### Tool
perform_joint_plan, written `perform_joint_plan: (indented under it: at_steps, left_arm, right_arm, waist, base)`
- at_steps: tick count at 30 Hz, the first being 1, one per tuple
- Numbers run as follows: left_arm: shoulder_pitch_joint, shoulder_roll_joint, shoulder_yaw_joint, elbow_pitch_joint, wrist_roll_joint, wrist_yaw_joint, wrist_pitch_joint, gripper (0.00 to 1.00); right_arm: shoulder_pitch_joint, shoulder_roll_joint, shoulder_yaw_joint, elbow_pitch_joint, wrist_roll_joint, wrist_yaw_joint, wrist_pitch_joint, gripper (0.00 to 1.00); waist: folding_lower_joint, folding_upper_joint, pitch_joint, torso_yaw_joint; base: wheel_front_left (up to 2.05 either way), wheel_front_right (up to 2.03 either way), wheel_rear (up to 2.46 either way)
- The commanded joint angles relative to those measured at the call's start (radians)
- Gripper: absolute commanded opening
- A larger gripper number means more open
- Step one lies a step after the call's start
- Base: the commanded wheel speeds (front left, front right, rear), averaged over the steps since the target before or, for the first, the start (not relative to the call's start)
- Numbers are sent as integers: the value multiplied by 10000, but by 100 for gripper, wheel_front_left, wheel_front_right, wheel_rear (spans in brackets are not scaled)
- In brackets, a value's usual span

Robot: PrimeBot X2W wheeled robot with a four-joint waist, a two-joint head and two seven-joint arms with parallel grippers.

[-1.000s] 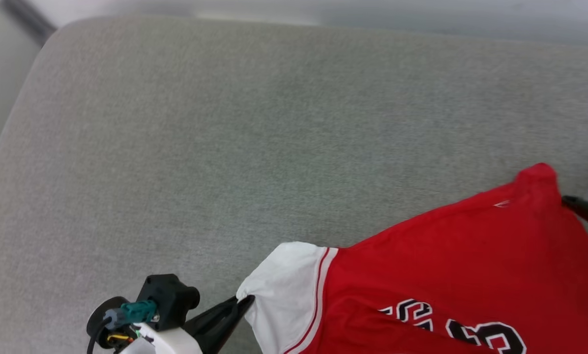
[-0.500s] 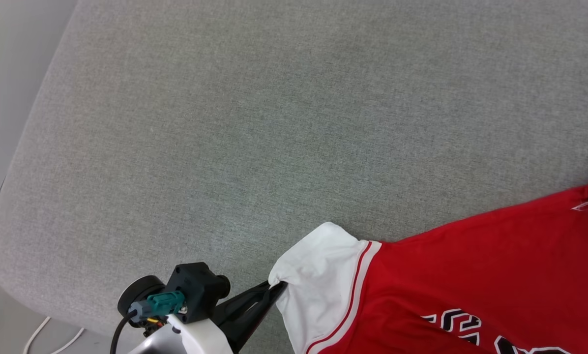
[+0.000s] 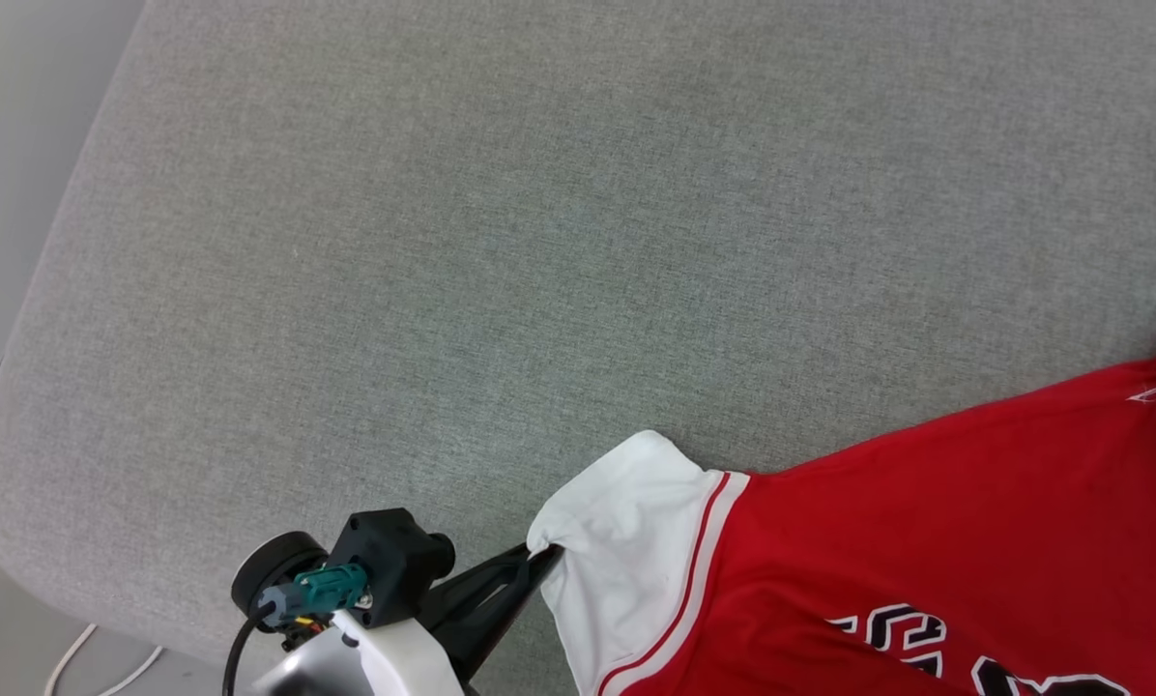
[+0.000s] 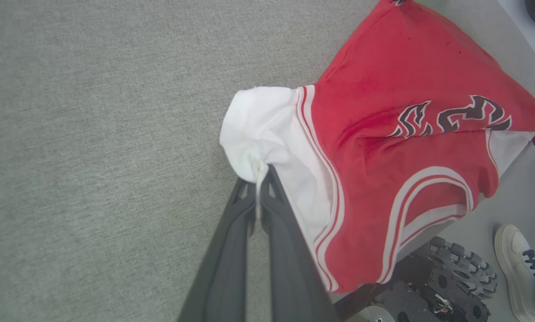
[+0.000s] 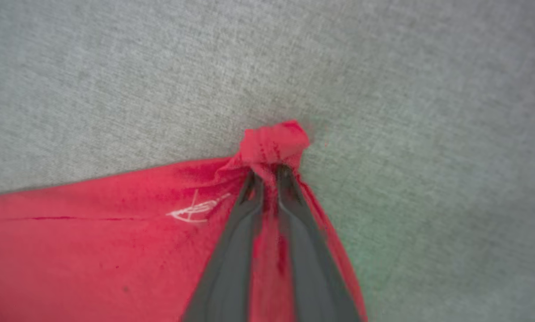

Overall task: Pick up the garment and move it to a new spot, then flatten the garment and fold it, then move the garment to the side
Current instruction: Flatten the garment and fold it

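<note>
Plainly, the grey padded surface [image 3: 443,242] offers most of its room toward the far edge and left corner, while the garment [image 3: 926,522] lies across the near right part, lettering up, with part of it draped over the near edge. Each end is pinched. The left gripper [image 4: 259,172] has its jaws pressed together on a thin fold at the rim of the white sleeve [image 3: 626,522]. The right gripper [image 5: 267,172] is clamped on a bunched red corner just past the small white logo [image 5: 196,210]. The step looks like a two-handed lift and spread, so both arms should rise together and draw apart evenly until the cloth is taut. The sleeve pinch looks slight, so gentle tension is wiser, and setting down well inside the near edge would prevent sliding off.
</note>
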Motion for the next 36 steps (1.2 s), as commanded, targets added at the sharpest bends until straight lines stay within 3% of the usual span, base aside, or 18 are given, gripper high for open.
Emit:
perform_joint_plan:
  at_steps: [1, 6, 14, 21, 26, 36]
  left_arm:
    - [-95, 30, 18, 1, 59, 23, 18, 0]
    - [-157, 125, 97, -9, 193, 100, -67, 0]
    - [-51, 389, 628, -136, 206, 415, -550, 0]
    - [-208, 787, 1337, -298, 380, 672, -1154, 0]
    - [-420, 1029, 2079, -481, 389, 1033, -1569, 0]
    - [-1217, 1457, 3628, -751, 573, 1640, -2287, 0]
  right_arm:
    - [382, 273, 231, 484, 95, -4, -23, 0]
    - [86, 473, 127, 643, 375, -4, -724, 0]
    - [-387, 163, 655, 355, 978, -4, -2748, 0]
    - [-709, -263, 1016, -206, 1702, -4, -3877, 0]
    - [-988, 66, 892, -899, 2237, -4, -4395, 0]
    - [-1389, 582, 471, -1877, 1988, -4, -5118, 0]
  waist:
    - [0, 0, -111, -97]
    - [0, 0, -641, -430]
    - [0, 0, -1709, -1230]
    - [0, 0, -2689, -1909]
    - [0, 0, -3242, -2409]
    - [0, 0, -3928, -3093]
  base:
    - [0, 0, 0]
    - [0, 0, 0]
    - [0, 0, 0]
    - [0, 0, 0]
    - [0, 0, 0]
    - [0, 0, 0]
